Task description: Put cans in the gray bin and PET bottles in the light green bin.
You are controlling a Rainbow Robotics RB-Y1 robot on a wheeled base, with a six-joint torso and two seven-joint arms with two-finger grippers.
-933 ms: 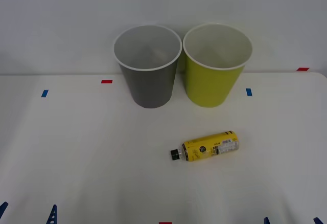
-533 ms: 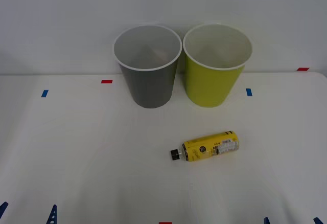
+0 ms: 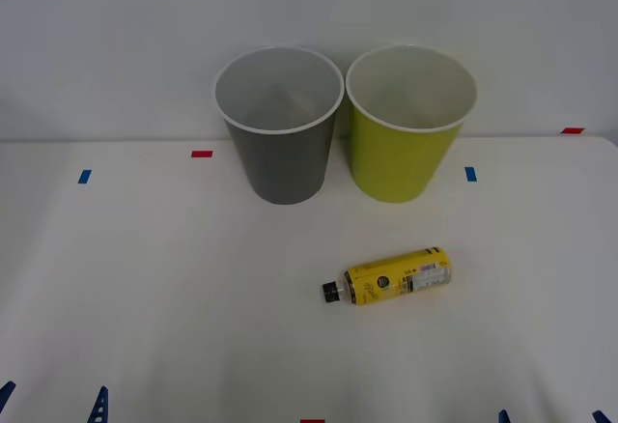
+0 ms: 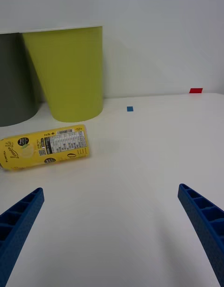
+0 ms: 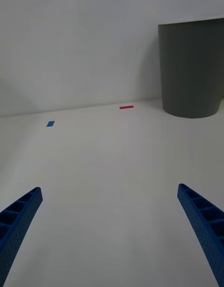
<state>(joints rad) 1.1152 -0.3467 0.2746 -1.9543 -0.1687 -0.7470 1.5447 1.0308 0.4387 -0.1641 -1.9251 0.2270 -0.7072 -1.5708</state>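
Observation:
A small PET bottle [image 3: 391, 278] with a yellow label and dark cap lies on its side on the white table, cap pointing left; it also shows in the right wrist view [image 4: 44, 146]. Behind it stand the gray bin [image 3: 280, 128] and, to its right, the light green bin [image 3: 409, 126], both upright with pale insides. My right gripper [image 4: 111, 231] is open at the table's near right edge, short of the bottle. My left gripper [image 5: 110, 231] is open at the near left edge, with the gray bin [image 5: 191, 68] far ahead. No cans are visible.
Small blue tape marks [image 3: 85, 176] and red tape marks [image 3: 201, 154] dot the white table [image 3: 174, 297]. A pale wall rises right behind the bins. The blue fingertips [image 3: 99, 406] of both grippers peek in at the front view's bottom edge.

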